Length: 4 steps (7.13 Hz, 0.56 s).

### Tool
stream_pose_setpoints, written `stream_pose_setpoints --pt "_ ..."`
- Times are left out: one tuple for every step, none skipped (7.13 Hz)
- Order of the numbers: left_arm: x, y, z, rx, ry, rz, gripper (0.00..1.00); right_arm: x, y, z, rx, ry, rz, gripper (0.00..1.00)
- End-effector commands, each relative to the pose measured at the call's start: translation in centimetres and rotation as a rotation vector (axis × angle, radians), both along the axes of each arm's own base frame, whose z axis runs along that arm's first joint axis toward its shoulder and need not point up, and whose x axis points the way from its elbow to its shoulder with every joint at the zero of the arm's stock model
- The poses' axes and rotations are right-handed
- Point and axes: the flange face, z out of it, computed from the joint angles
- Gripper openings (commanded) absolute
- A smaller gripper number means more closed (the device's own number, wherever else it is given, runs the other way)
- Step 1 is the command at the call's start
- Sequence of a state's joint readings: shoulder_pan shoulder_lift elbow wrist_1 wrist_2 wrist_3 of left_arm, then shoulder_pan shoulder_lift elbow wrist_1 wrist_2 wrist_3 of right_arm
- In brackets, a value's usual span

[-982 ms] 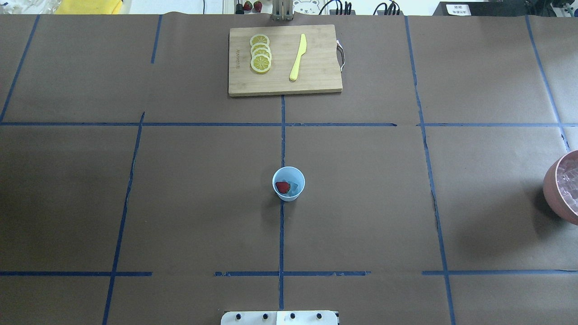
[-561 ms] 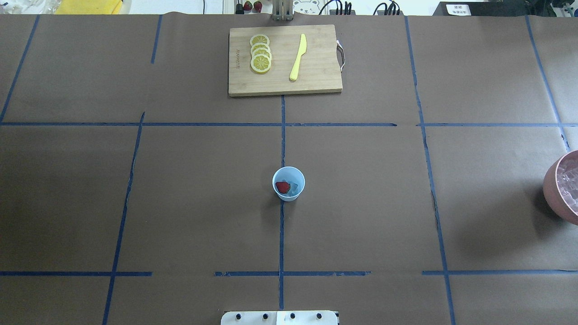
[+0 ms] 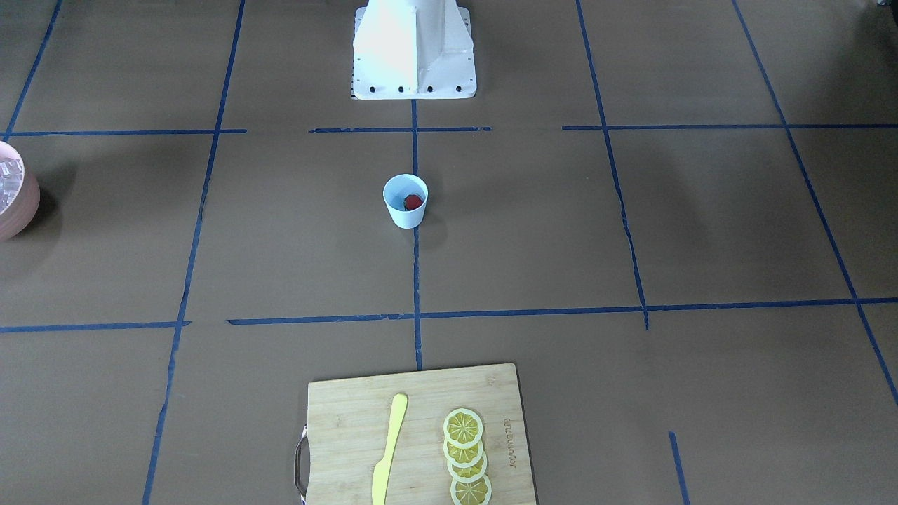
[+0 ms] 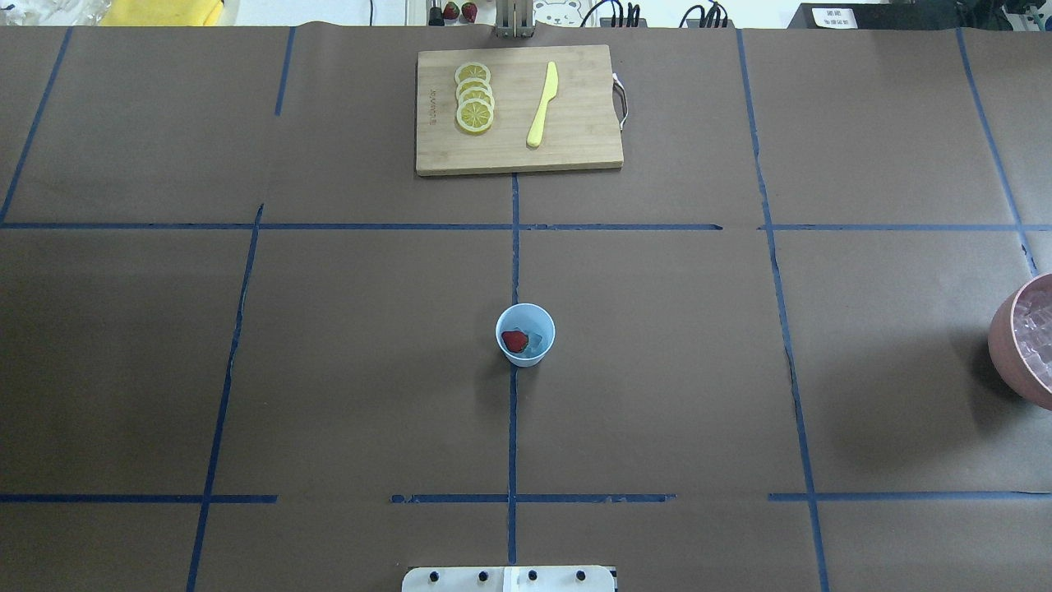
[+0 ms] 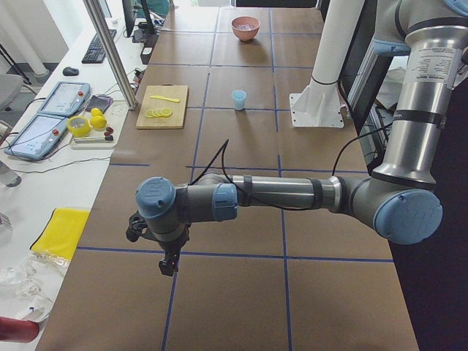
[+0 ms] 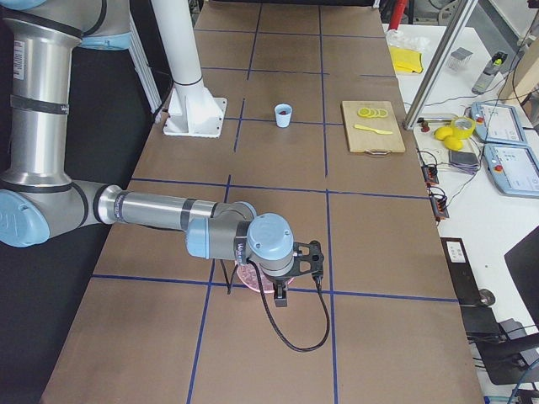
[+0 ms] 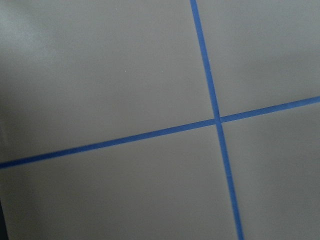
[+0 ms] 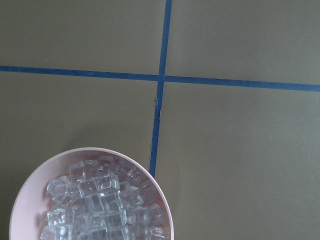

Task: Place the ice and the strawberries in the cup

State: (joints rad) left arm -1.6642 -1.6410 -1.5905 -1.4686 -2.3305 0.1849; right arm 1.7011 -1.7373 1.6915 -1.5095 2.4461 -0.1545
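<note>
Zero change in last second: strawberry (image 4: 514, 340), ice (image 4: 536, 339) in cup (image 3: 405, 216), likely done; left gripper (image 5: 170, 263), right gripper (image 6: 280, 296): can't tell open or closed.

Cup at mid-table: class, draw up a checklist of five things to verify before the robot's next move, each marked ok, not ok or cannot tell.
1. Cup upright on the table: ok.
2. Strawberry inside the cup: ok.
3. Ice cube beside it in the cup: ok.
4. Bowl holds spare ice: ok.
5. Left pincer and right pincer open: cannot tell; only the side views show them.
</note>
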Motion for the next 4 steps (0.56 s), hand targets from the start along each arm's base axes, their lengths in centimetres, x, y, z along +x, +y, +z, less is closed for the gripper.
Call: stream_pose_setpoints --pt "4.0 2.7 -1.0 -0.068 0.007 -0.027 1.0 0.0 0.0 -0.1 0.004 0.002 -0.001 1.0" --pt "6.7 2.8 -0.3 -0.11 0.005 -0.023 1.0 0.0 0.0 -0.1 0.005 0.002 -0.002 1.0" --pt "6.9 3.4 0.6 -0.086 0.005 -0.019 1.0 0.0 0.0 -0.1 0.009 0.004 -0.004 1.0" --pt "6.9 3.6 0.7 -0.073 0.008 -0.014 1.0 0.0 0.0 -0.1 0.006 0.003 -0.003 1.0"
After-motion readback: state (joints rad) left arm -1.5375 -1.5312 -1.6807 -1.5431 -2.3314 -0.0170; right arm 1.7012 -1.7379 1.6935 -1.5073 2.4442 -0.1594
